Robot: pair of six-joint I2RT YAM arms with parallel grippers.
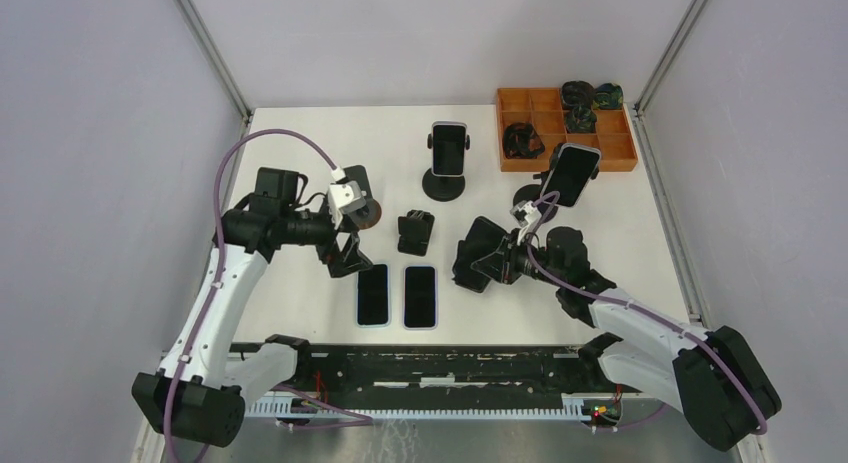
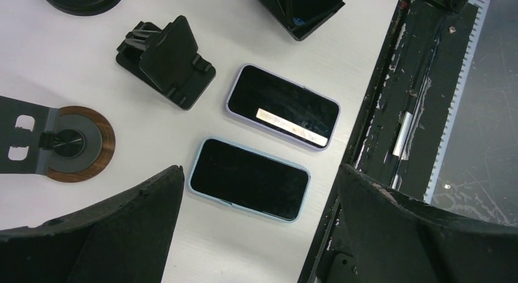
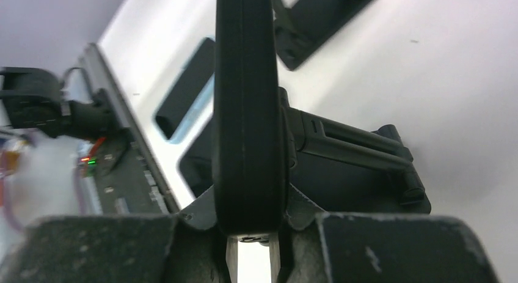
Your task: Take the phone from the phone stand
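1. Five phones, five stands, one tray and two grippers on one white table point(image 1: 300, 143).
2. One held phone point(image 3: 247, 112), seen edge-on in the right wrist view. The right gripper point(image 3: 249, 237) pinches it across its thickness, fingers clamped tight against both faces.
3. One black stand point(image 3: 351, 167) sits directly behind that phone and touches it, right of the table's centre. Whether the phone still sits in the cradle cannot be told.
4. One left gripper point(image 2: 261, 173), fingers spread wide and holding nothing, hangs above the two flat phones.
5. Two phones lie flat, screens up, side by side near the front edge: lilac-cased phone point(image 2: 283, 107) and pale-blue-cased phone point(image 2: 249, 179).
6. Two phones are mounted upright. The centre phone point(image 1: 449, 148) is on a pedestal stand point(image 1: 443, 186). The tilted phone point(image 1: 571, 173) is on a second pedestal stand point(image 1: 527, 195), just beside the tray.
7. One folding stand point(image 2: 168, 63), unoccupied, lies near the lilac-cased phone.
8. One ring-disc stand point(image 2: 76, 142), left of the folding stand.
9. One orange compartment tray point(image 1: 615, 143) in the back right corner, with dark bundles in several compartments.
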